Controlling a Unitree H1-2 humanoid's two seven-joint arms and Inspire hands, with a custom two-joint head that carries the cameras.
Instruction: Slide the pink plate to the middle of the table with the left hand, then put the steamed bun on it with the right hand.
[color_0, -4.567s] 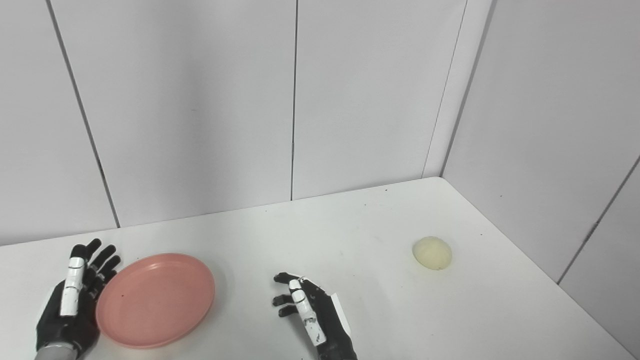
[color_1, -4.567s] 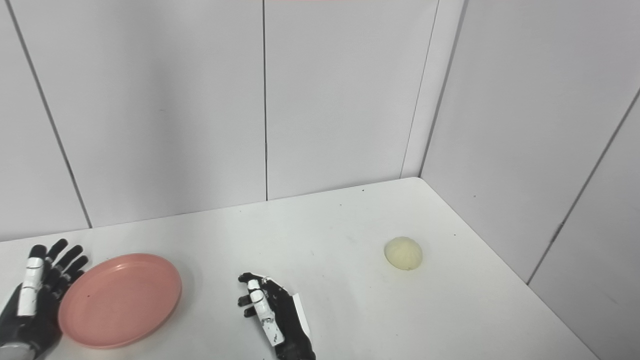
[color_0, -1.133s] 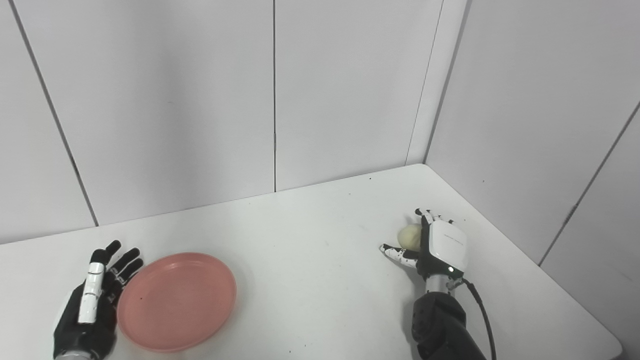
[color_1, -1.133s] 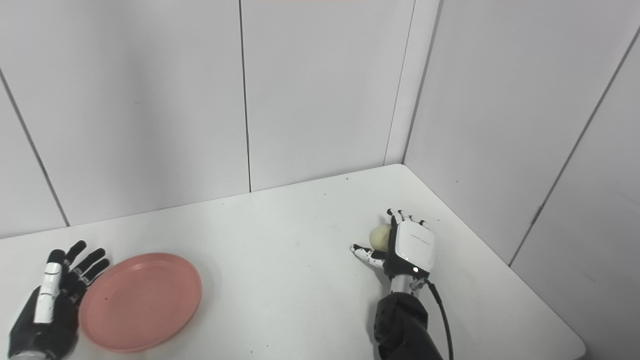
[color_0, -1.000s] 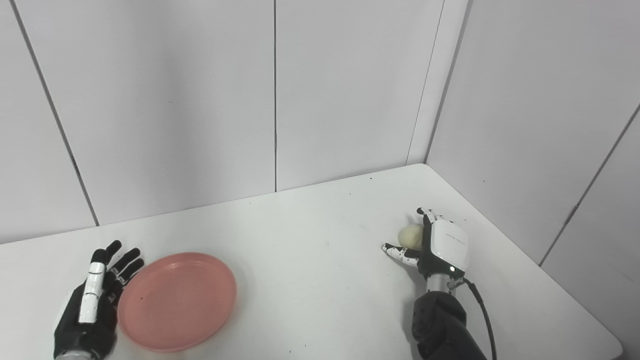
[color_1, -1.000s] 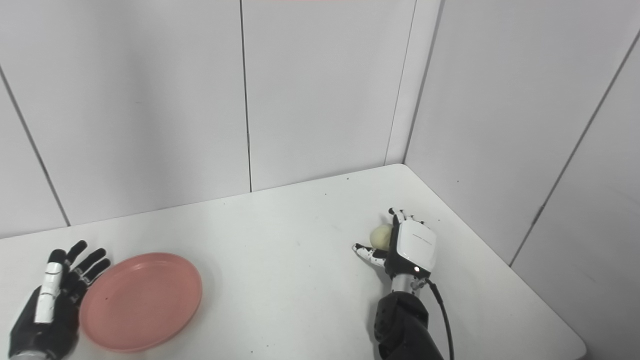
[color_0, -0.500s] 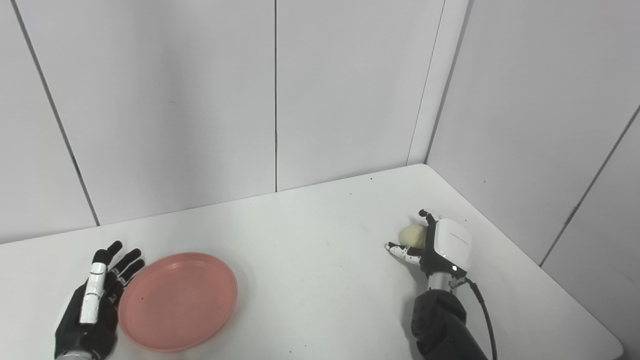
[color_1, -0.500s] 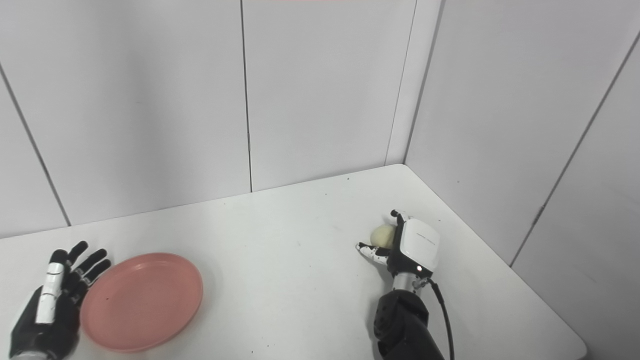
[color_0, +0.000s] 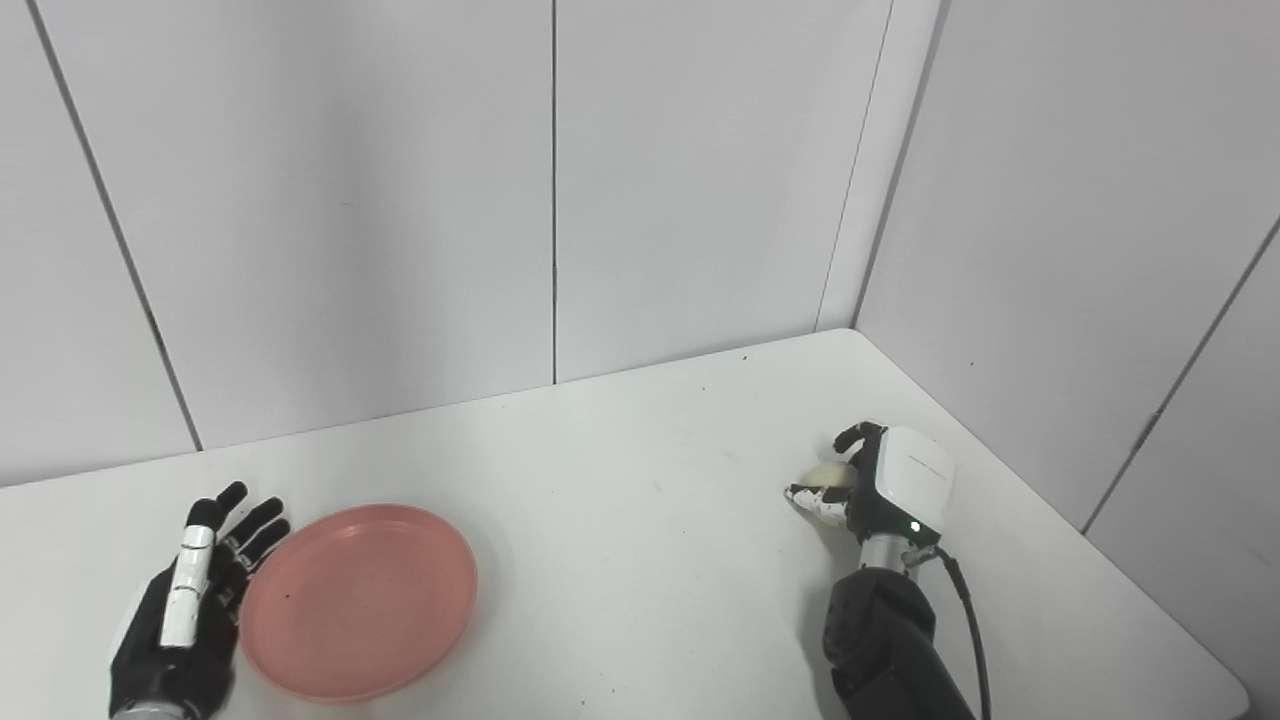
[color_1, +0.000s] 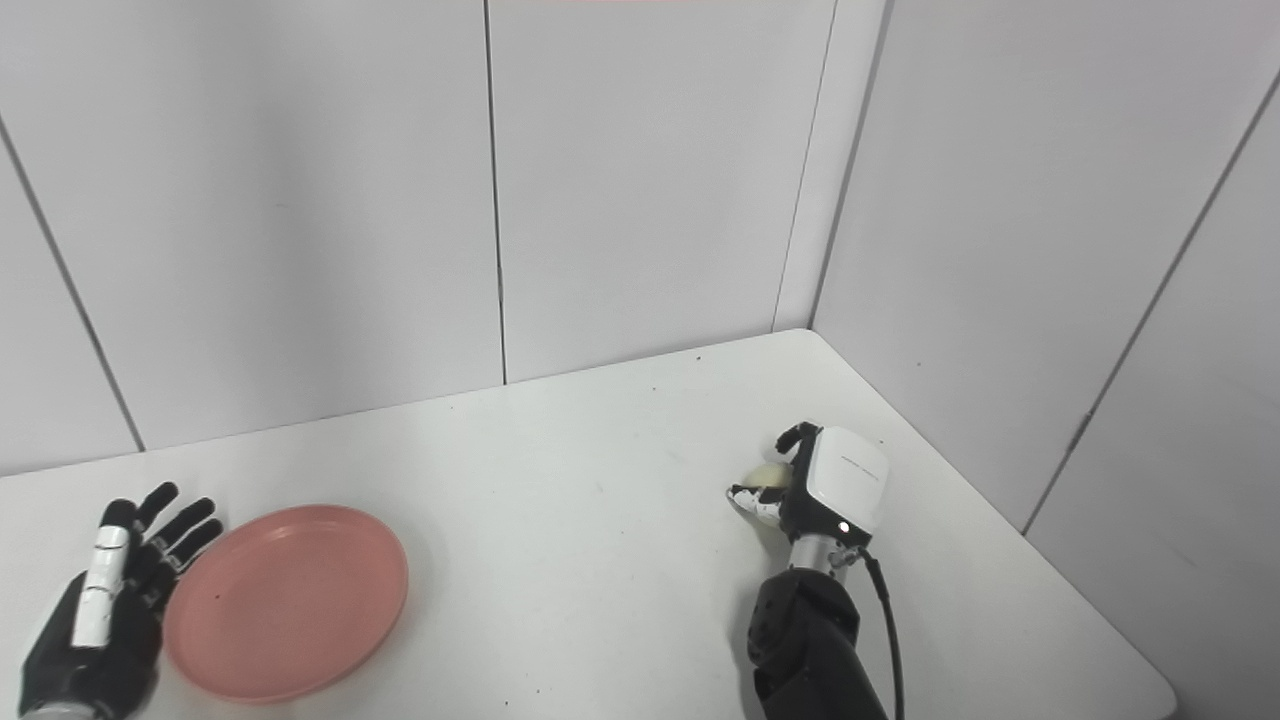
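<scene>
The pink plate (color_0: 358, 602) lies flat on the white table (color_0: 640, 500) at the near left. My left hand (color_0: 190, 610) rests open beside the plate's left rim, fingers spread, touching or nearly touching it. At the right side of the table my right hand (color_0: 880, 480) has its fingers and thumb curled around the pale steamed bun (color_0: 832, 473). Only a sliver of the bun shows between the fingers; the white back of the hand hides the rest. I cannot tell whether the bun is off the table.
White wall panels (color_0: 550, 200) close the table's far and right sides, meeting in a corner at the back right. The table's right edge (color_0: 1100, 560) runs close to my right hand.
Over the last second my right hand's fingers have curled shut around the bun, hiding most of it. The left hand and the plate have stayed put. The view drifted slightly.
</scene>
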